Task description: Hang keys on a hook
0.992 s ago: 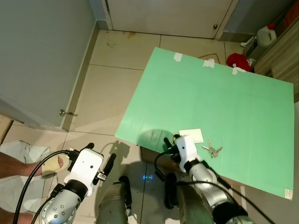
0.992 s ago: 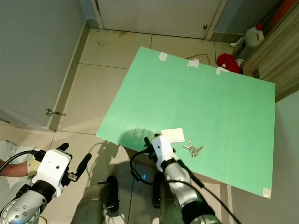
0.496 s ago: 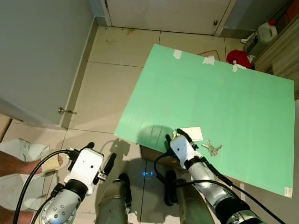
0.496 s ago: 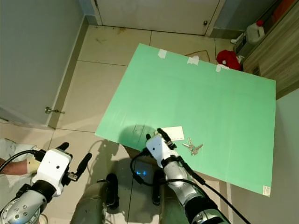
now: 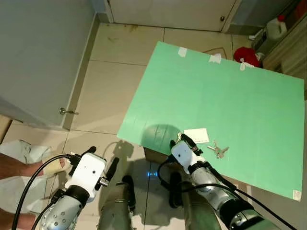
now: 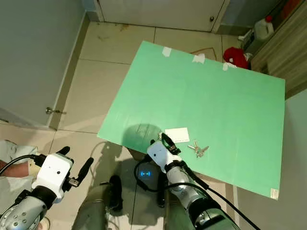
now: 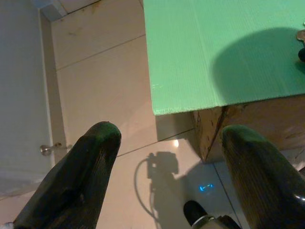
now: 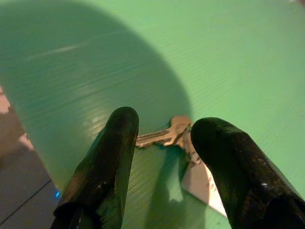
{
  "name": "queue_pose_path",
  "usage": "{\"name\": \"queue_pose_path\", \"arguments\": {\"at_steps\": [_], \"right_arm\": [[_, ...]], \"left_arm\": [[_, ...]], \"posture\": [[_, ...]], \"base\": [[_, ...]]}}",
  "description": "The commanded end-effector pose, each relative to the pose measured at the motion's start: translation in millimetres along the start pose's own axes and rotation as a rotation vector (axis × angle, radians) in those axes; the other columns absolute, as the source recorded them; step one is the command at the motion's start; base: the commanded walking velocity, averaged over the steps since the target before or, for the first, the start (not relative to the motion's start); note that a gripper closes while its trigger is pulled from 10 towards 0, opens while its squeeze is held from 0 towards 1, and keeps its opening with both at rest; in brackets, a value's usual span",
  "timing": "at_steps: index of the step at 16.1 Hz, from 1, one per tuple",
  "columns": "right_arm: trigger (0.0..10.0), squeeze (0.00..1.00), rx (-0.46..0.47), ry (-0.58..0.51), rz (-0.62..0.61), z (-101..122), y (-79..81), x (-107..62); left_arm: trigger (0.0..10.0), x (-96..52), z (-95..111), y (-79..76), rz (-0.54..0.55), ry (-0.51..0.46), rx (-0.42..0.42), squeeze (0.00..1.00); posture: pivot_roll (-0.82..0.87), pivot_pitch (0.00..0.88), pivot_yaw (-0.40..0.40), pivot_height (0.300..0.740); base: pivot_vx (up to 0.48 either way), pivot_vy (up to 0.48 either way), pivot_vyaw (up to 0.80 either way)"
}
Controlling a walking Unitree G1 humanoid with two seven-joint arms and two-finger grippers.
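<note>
Over glossy beige floor tiles point(image 5: 110, 81), the left pincer point(image 7: 167, 191) hangs with its matte black fingers spread. The right pincer point(image 8: 162, 138), fingers parted, hovers above a ribbed green counter point(image 5: 230, 86); a silvery key point(image 8: 164, 135) seems to lie between them. More keys point(image 5: 217, 151) rest beside a white card point(image 5: 196, 135).

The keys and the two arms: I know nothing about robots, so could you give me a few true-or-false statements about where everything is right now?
1. The keys lie on the green board. True.
2. The right end effector is shut on the keys. False: it is open, and the keys lie free on the green board.
3. A white card lies on the green board, near the keys. True.
4. The left end effector hovers over the green board. False: it is open above the tiled floor, beside the green board.
</note>
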State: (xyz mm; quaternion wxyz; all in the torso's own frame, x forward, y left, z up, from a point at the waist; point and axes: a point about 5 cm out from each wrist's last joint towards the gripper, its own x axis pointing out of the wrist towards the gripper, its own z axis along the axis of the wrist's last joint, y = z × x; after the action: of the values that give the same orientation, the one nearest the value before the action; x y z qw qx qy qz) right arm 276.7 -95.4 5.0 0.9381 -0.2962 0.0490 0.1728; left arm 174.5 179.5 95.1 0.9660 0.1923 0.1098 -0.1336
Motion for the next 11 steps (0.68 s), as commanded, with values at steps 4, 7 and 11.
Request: {"name": "queue_pose_path", "arguments": {"at_steps": [4,7,11], "right_arm": [[10.0,0.0,0.119,0.098,-0.019,-8.8,5.0,-2.0],[10.0,0.0,0.285,0.157,-0.038,-10.9,2.1,1.1],[10.0,0.0,0.43,0.214,-0.04,-17.8,1.4,-0.7]], "left_arm": [[10.0,-9.5,-3.4,-0.6,-0.005,0.031,0.0,0.0],[10.0,-10.7,-3.3,-1.4,-0.006,0.035,-0.001,0.0],[10.0,-9.6,-3.7,-3.3,-0.006,0.034,-0.007,0.0]], "posture": [[0.25,0.445,0.013,0.736],[0.25,0.449,0.012,0.736],[0.24,0.442,0.003,0.736]], "base": [[0.0,0.0,0.0],[0.0,0.0,0.0],[0.0,0.0,0.0]]}}
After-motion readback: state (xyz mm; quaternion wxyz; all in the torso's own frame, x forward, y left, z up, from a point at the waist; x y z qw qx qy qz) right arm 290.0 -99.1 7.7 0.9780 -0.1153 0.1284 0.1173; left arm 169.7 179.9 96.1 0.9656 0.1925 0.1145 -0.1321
